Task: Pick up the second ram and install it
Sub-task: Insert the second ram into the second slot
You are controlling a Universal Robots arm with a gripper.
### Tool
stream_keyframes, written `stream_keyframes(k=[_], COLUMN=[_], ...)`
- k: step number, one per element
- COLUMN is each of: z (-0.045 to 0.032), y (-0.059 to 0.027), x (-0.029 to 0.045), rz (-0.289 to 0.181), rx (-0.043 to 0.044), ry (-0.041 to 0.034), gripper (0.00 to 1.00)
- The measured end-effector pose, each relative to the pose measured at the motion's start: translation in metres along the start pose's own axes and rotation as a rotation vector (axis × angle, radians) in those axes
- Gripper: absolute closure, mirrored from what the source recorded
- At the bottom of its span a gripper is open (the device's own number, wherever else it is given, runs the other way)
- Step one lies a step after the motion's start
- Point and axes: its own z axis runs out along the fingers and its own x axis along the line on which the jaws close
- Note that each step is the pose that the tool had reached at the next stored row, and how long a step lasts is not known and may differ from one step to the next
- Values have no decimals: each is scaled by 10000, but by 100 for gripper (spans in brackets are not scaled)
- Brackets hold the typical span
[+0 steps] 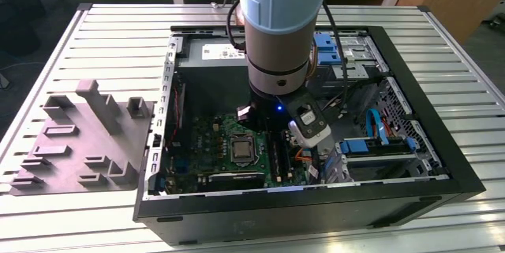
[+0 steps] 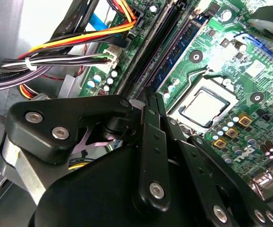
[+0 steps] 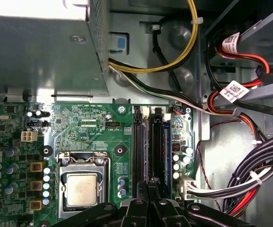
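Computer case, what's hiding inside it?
Inside the case lies a green board with a silver chip, long black slots and bundled cables. The gripper covers one end of the slots, so whatever sits beneath it is hidden.

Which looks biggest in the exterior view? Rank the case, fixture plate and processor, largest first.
1. case
2. fixture plate
3. processor
The differences are plain, so nearness to the camera leaves no doubt.

The flat green circuit board [image 3: 80, 127] is dotted with gold squares — its long plastic slots [image 3: 138, 151] black. The jointed metal gripper [image 2: 148, 94] is black too, the round robot arm [image 1: 280, 5] pale blue, the ribbed metal counter [image 1: 118, 34] silver-grey in stripes — the moulded fixture plate [image 1: 79, 140] a dull grey.
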Motion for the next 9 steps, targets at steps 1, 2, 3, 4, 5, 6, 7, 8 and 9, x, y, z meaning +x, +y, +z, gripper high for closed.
stream_keyframes(k=[1,2,3,4,5,6,7,8,9], z=[0,0,0,0,0,0,1,1,1], y=[0,0,0,0,0,0,0,0,0], x=[0,0,0,0,0,0,0,0,0], rz=[12,26,46,69,92,111,132,156,185], rx=[1,3,5,7,9,11,13,15,18], ry=[-1,-2,-4,-5,-8,-9,-11,-12,-15], gripper=[89,89,89,89,89,89,89,89,89])
